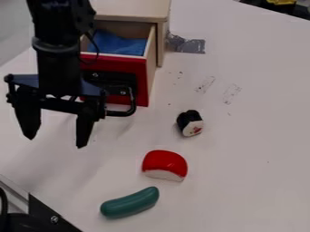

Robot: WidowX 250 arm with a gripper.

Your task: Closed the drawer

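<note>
From here, the drawer (139, 74) juts open from its wooden cabinet (130, 9) near the left edge of the table (242, 158), the empty pincer (55, 142) spread beside it, so the whole closing looks left to do.

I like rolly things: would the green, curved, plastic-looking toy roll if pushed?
The green, curved, plastic-looking toy would probably roll, since its sides are round, but its bend might make it wobble. Its smooth surface could be slippery.
</note>
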